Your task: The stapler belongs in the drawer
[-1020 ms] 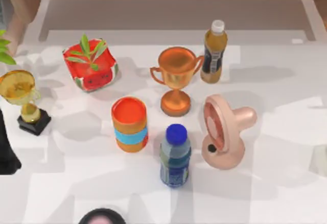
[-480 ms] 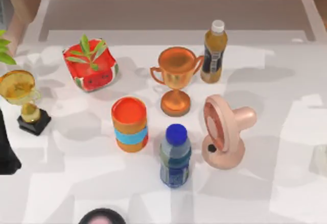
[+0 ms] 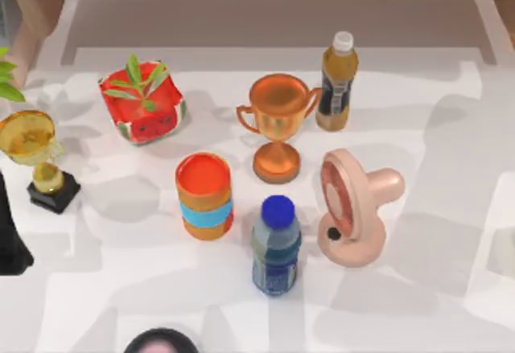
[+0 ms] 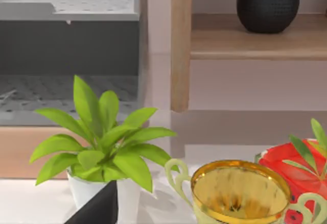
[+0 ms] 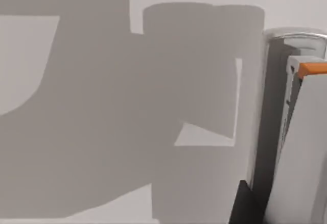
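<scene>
The stapler (image 5: 301,147), a slim white bar we judge light, rigid and slippery, lies on the desk (image 3: 451,208) close to our right pincer (image 5: 245,206), whose spread we cannot tell, and is best pinched across its narrow sides mid-length, while our left arm (image 3: 10,232) is parked at the left edge.

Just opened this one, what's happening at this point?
Nothing on the table is being handled yet. In the top view a cluster stands untouched: pink fan, blue-capped bottle, orange can, copper trophy. The right wrist view looks down on a slim white and grey bar with an orange tip, possibly the stapler.
</scene>
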